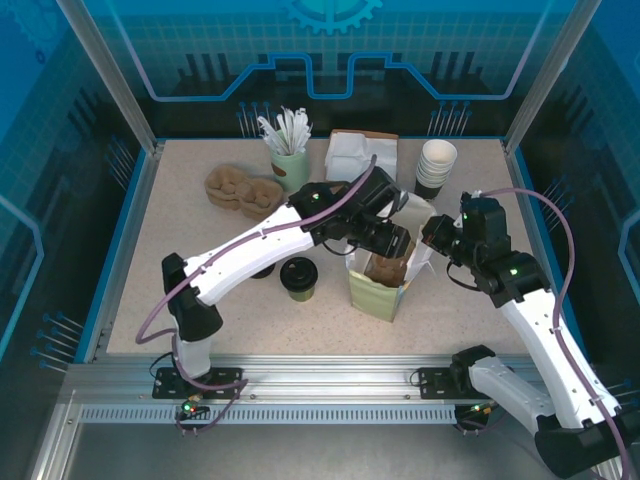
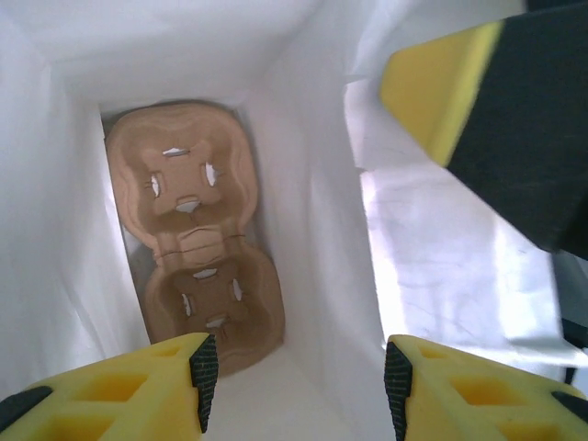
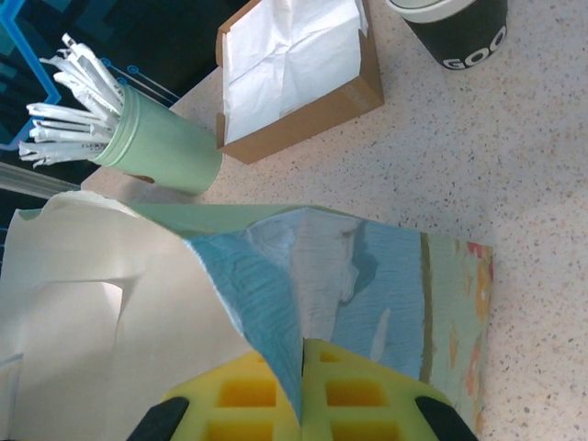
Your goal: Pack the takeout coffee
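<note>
Inventory of table and both of my pincers.

- Takeout coffee point(image 1: 298, 277): small dark cup with its black lid on. It stands upright on the table point(image 1: 200, 290), just left of the paper bag point(image 1: 378, 295) and outside it. Neither pincer touches it.
- Paper bag: upright at mid-table with its mouth open. The inside point(image 2: 312, 165) is white, and the outside point(image 3: 386, 285) is printed in green and blue.
- Left pincer point(image 1: 390, 240): I hold it at the bag's mouth, pointing down inside. The yellow fingers point(image 2: 300, 372) are about halfway apart, with nothing between them.
- Right pincer point(image 1: 432, 235): I have it at the bag's right rim, with its yellow pads point(image 3: 301, 358) pressed together on a fold of the bag's edge.
- Pulp cup carrier point(image 2: 197, 276): two-cup size, lying flat on the bag's floor.
- Second pulp carrier point(image 1: 245, 190): on the table at far left, well apart from the bag.
- Green cup point(image 1: 291, 168) point(image 3: 161, 152): holds white wrapped sticks and stands behind the bag.
- Cardboard napkin box point(image 1: 360, 153) point(image 3: 294, 73): white napkins inside, beside the green cup.
- Stack of lidless cups point(image 1: 436, 165) point(image 3: 455, 28): dark sides and white rims, at far right.
</note>
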